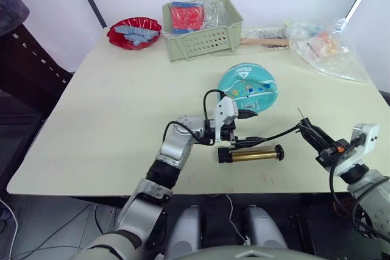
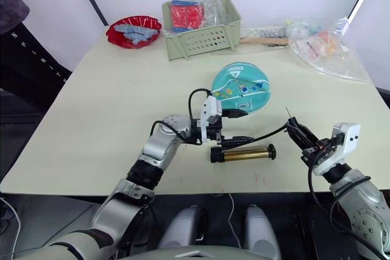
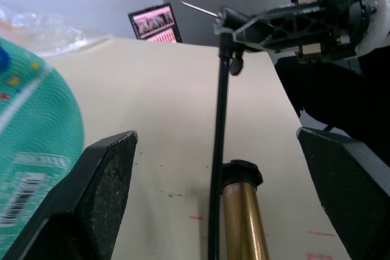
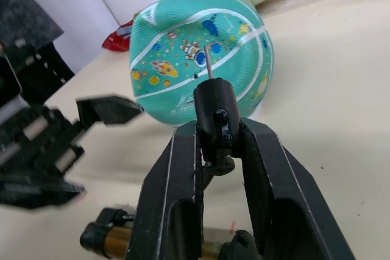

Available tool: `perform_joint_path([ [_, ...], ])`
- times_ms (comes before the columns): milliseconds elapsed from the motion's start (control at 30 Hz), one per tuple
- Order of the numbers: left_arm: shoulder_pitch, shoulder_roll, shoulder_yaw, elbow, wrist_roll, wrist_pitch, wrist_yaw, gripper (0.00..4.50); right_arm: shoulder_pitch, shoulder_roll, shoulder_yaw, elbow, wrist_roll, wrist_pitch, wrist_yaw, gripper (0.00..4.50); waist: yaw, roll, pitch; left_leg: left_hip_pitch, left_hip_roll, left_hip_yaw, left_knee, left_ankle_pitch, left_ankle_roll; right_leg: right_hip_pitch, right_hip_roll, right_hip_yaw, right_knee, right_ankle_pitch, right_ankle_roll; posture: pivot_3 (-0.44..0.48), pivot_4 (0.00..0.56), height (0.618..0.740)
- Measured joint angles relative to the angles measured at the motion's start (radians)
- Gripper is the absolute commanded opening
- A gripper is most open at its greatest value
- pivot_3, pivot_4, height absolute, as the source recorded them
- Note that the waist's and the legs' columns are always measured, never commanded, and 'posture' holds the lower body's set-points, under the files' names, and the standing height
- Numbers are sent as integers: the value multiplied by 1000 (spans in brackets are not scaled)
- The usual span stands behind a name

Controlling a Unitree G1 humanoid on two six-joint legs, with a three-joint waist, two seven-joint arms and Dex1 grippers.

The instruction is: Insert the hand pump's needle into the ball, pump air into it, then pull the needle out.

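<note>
Up close, right claw pinches the needle fitting; left claw gapes wide.

The right gripper pinches the needle by its black fitting, the pin aimed at the ball on the tabletop.

I see the teal ball, dented, on the table. Gold hand pump lies flat nearby; its needle points ballward, not inserted
</note>
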Motion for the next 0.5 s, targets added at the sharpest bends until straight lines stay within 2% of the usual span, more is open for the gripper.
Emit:
perform_joint_path([
  [267, 22, 134, 77, -87, -52, 49, -2, 4431, 69, -63, -13, -28, -143, -152, 136, 380, 1, 0, 0, 0, 0, 0, 0, 0, 0, 0, -1, 0, 0, 0, 0, 0, 150, 738],
  [500, -38, 176, 115, -70, -57, 53, 3, 4431, 90, -96, -14, -29, -235, -260, 222, 380, 3, 0, 0, 0, -1, 1, 0, 0, 0, 0, -1, 0, -1, 0, 1, 0, 150, 738],
])
